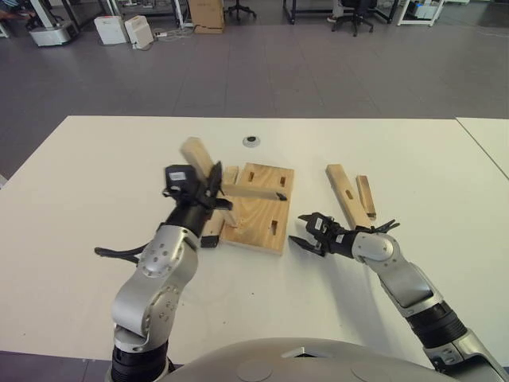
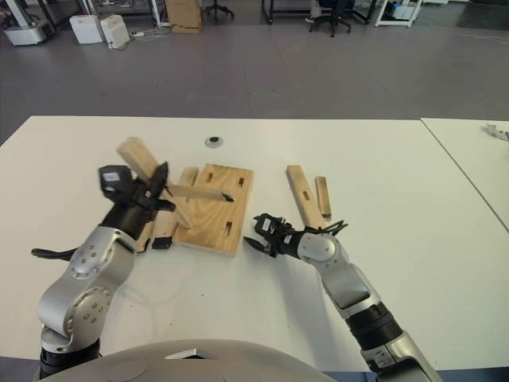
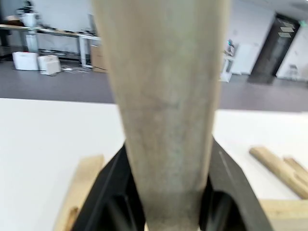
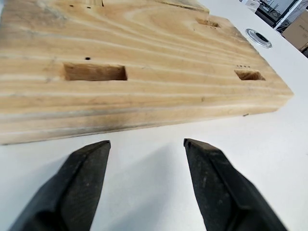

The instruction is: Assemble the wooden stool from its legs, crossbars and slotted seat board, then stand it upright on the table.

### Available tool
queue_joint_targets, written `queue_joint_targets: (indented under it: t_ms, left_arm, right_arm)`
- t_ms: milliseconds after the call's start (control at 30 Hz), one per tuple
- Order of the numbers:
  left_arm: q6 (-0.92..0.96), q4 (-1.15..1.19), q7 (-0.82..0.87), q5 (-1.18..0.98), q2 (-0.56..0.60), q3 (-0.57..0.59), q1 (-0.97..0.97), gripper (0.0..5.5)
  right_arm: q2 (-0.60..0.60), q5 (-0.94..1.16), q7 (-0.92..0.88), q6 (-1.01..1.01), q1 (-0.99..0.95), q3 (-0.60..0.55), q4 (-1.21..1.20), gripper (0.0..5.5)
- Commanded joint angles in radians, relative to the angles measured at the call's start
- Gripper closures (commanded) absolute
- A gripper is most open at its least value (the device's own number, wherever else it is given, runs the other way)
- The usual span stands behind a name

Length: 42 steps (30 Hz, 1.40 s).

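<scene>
The slotted seat board lies flat in the middle of the table. My left gripper hovers over its left edge, shut on a wooden leg that tilts up and to the left. A thin crossbar sticks out of that leg across the board. The left wrist view looks along the held leg between the black fingers. My right gripper rests low, open, just off the board's right front corner. In the right wrist view the board's edge faces the gripper, apart from it.
A second leg and a short crossbar lie right of the board. Another wooden piece lies along the board's left side under my left hand. A round black grommet sits in the tabletop behind the board.
</scene>
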Motion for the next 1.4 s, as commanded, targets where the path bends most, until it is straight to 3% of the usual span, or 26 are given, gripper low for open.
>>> queue_joint_targets:
  t_ms: [33,267,300,533,633,833,967,1133,1200,1300,1400]
  left_arm:
    - [0.041,0.080,-0.025,0.107,0.065,-0.081,0.060,4.48]
    - [-0.141,0.028,-0.078,0.039,-0.042,-0.016,0.003,4.47]
    - [-0.151,0.029,-0.083,0.023,-0.057,-0.001,0.006,4.12]
    - [-0.155,0.000,-0.195,-0.210,-0.076,0.168,-0.003,3.07]
    - [-0.164,-0.031,-0.183,-0.433,-0.132,0.250,-0.033,2.59]
    - [-0.061,-0.094,-0.108,-0.775,-0.128,0.175,-0.112,1.78]
    - [-0.025,-0.095,-0.047,-0.854,-0.074,0.160,-0.155,1.18]
    - [-0.102,-0.035,-0.022,-0.758,0.074,0.345,-0.303,1.18]
    - [-0.090,0.068,-0.007,-0.607,0.160,0.363,-0.316,1.18]
    - [-0.050,0.222,-0.078,-0.285,0.341,0.194,-0.198,1.18]
    - [-0.037,0.322,-0.178,-0.163,0.362,0.036,-0.115,1.18]
  right_arm:
    - [-0.013,-0.024,0.009,0.003,-0.020,0.004,-0.005,2.64]
    - [-0.004,-0.042,0.006,-0.003,-0.036,0.004,0.004,2.64]
    - [-0.004,-0.041,0.004,-0.005,-0.041,-0.002,0.007,2.64]
    - [-0.032,-0.028,-0.052,0.002,-0.162,-0.149,0.066,2.64]
    - [-0.042,-0.004,-0.097,0.002,-0.235,-0.257,0.073,2.64]
    - [-0.046,0.008,-0.138,-0.001,-0.287,-0.332,0.104,2.64]
    - [-0.051,0.008,-0.141,-0.002,-0.273,-0.336,0.102,2.64]
    - [-0.052,0.021,-0.161,-0.003,-0.279,-0.374,0.134,2.64]
    - [-0.043,0.027,-0.184,-0.005,-0.294,-0.396,0.166,2.64]
    - [-0.028,0.030,-0.204,-0.011,-0.312,-0.403,0.200,2.64]
    - [-0.019,0.030,-0.218,-0.014,-0.300,-0.400,0.213,2.64]
